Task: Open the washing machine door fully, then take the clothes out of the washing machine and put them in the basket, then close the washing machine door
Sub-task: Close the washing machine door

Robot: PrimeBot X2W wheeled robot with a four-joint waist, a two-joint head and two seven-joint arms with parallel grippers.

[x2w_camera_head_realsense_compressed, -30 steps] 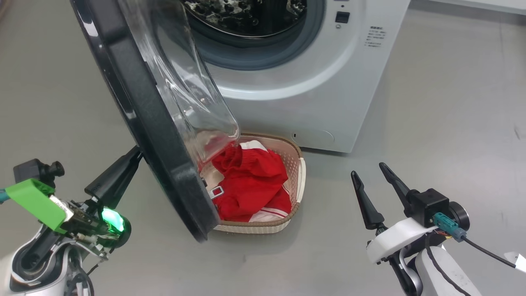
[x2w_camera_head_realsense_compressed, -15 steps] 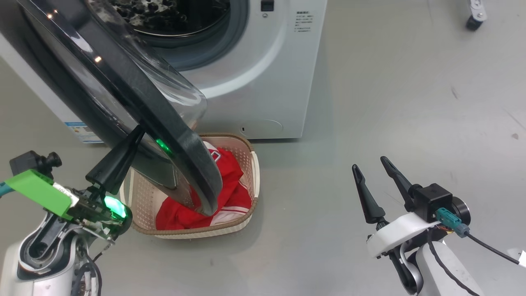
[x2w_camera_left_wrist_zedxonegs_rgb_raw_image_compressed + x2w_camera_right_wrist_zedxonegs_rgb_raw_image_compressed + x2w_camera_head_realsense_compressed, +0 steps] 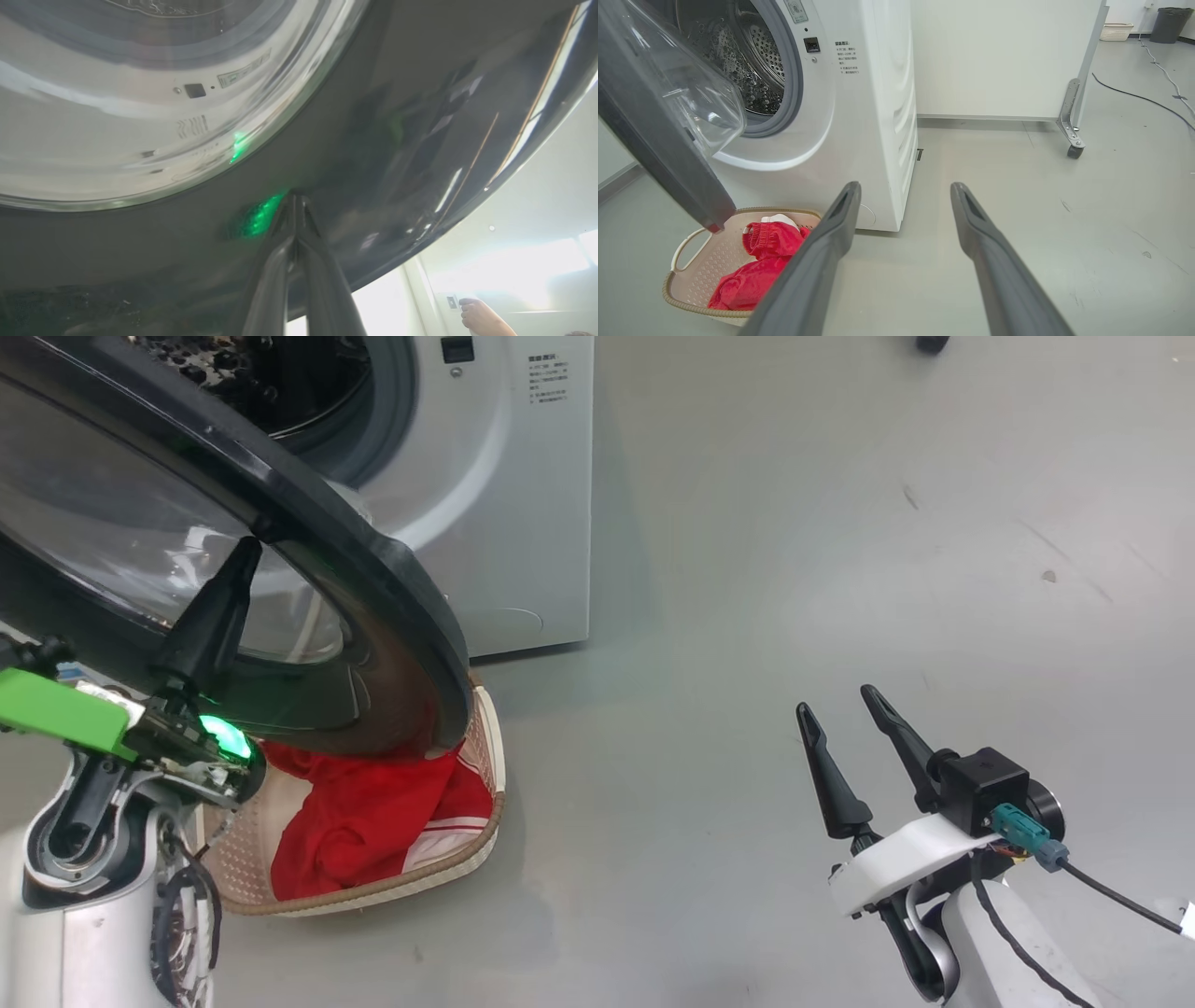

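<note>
Evidently left gripper [image 3: 245, 555], fingers clenched, presses the washing machine door [image 3: 392, 588] rim to shut it; right gripper [image 3: 836, 702] spread, empty, clothes [image 3: 364, 812] already in basket [image 3: 481, 747]

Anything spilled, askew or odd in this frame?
Nothing spilled or damaged. The clothes lie inside the basket, which sits right beneath the half-open washing machine door; the shut left claw touches its black rim.

Washing machine door [image 3: 373, 574]: you have swung it partway shut.
Left gripper [image 3: 247, 549]: your closed tips still press on its outer face.
</note>
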